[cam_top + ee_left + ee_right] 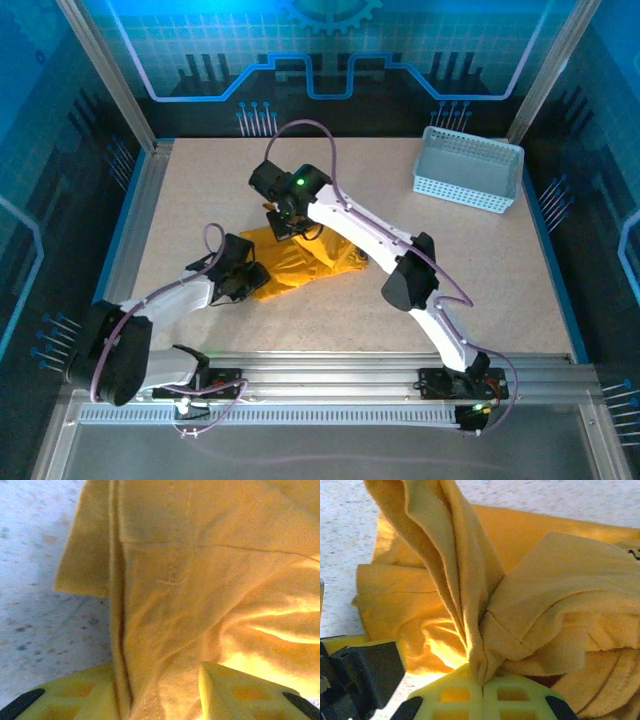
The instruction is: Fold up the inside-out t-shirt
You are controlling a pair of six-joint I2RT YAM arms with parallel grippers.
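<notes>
Here the right end effector (pixel 482 677) pinches a raised fold of the inside-out t-shirt (pixel 300 265); the left end effector (pixel 152 669) straddles its lower-left edge. The shirt lies crumpled mid-frame, bare table (pixel 480 290) all round, basket (pixel 468 170) upper right. Left arm (pixel 170 295) and right arm (pixel 370 235) bend inward.

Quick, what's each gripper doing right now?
Left gripper: jaws astride t-shirt fabric; grip cannot be told.
Right gripper: closed, pinching the t-shirt.

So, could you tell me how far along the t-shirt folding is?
Nothing looks folded yet: the t-shirt lies crumpled on the table. In hand: the right fingers pinch a bunched ridge, the left fingers flank an edge fold. Spreading flat and all folds remain.
</notes>
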